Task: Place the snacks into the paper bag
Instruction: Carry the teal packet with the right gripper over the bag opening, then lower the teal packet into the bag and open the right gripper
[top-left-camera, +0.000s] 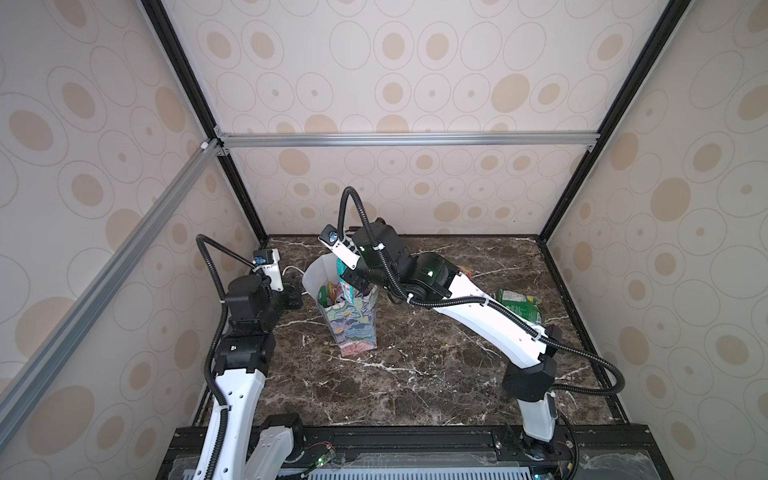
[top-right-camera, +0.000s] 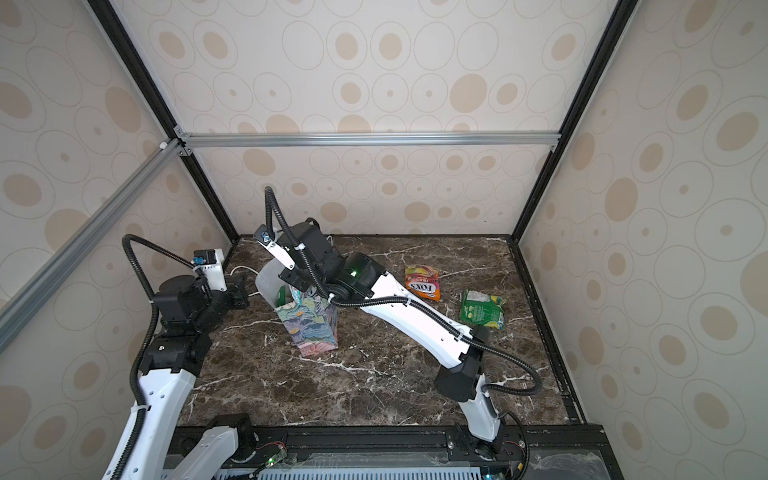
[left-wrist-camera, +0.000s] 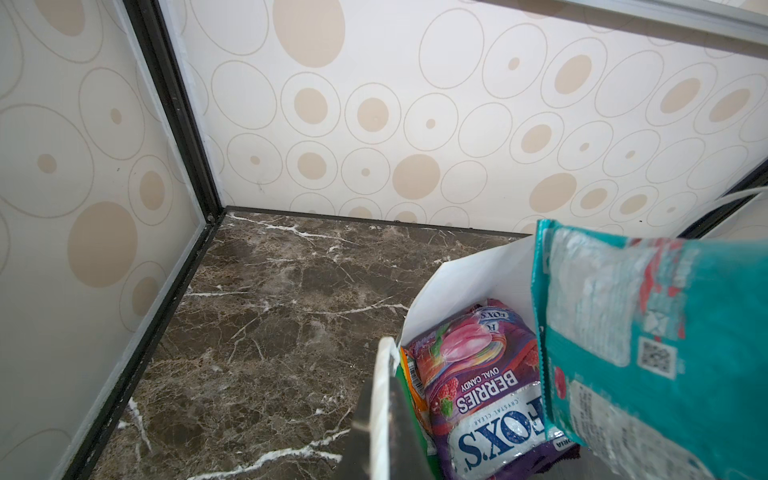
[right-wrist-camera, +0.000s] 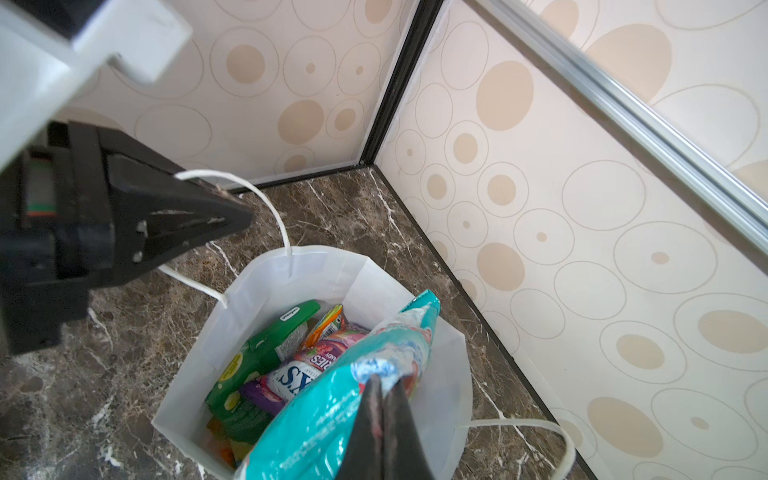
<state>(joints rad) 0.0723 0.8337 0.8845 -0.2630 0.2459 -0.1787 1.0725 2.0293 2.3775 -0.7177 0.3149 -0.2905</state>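
We are holding the teal packet (right-wrist-camera: 328, 407) in the right gripper (right-wrist-camera: 381, 395). Its jaws are closing tight on one end of the packet, and the free end is tilting down into the open mouth of the paper bag (top-left-camera: 355, 326). The bag is standing upright on the marble table (top-left-camera: 415, 374), left of the middle and toward the far wall.

On the bag's left side we are keeping the left gripper (right-wrist-camera: 232, 218) shut. As far as we can tell, it is pinching the bag's white handle (right-wrist-camera: 288, 245), which is stretching out to the left from the rim.

Inside the bag, a purple berries packet (left-wrist-camera: 478, 386), a green packet (right-wrist-camera: 257, 353) and an orange packet (right-wrist-camera: 326, 324) are lying against each other.

Two more snacks are lying flat on the table, well apart from the bag on its right. An orange-red FOX'S packet (top-right-camera: 422, 282) is sitting toward the far side. A green-yellow packet (top-right-camera: 482, 307) is sitting near it, closer to the right wall.
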